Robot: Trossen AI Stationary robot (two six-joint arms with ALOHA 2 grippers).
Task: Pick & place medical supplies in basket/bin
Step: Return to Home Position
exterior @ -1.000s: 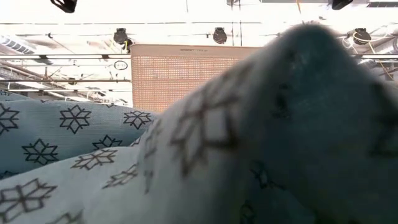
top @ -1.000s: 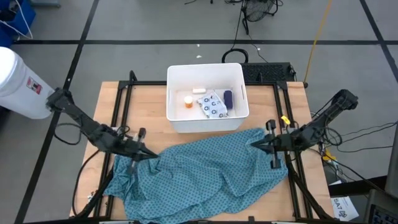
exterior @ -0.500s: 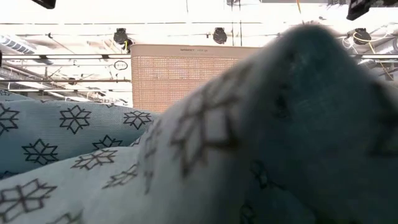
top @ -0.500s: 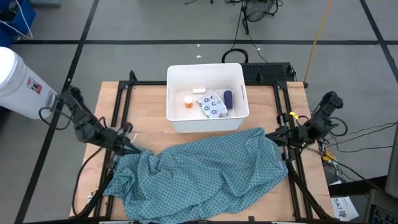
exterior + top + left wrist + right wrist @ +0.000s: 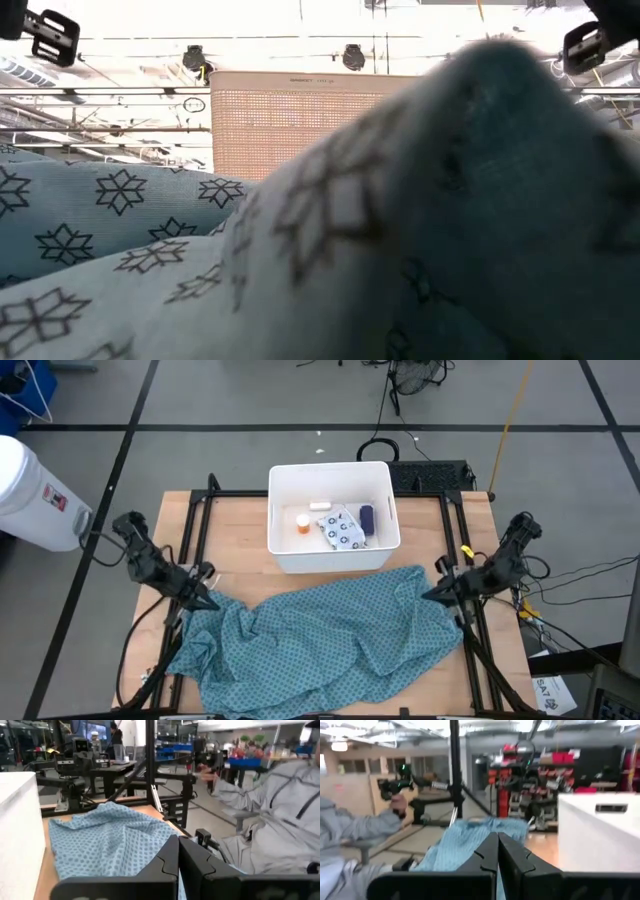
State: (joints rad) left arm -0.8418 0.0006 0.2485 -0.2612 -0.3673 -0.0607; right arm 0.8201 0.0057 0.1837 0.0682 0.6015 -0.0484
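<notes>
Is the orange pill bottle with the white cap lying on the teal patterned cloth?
No, the orange pill bottle sits inside the large white plastic tub, apart from the cloth.

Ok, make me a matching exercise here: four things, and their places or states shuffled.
1 orange pill bottle
2 teal cloth
3 white cylindrical container
4 left gripper

A off the table's left edge
B fingers shut, by the cloth's left side
C inside the white bin
D spread over the table, outside the bin

Pairs: 1-C, 2-D, 3-A, 4-B
</notes>
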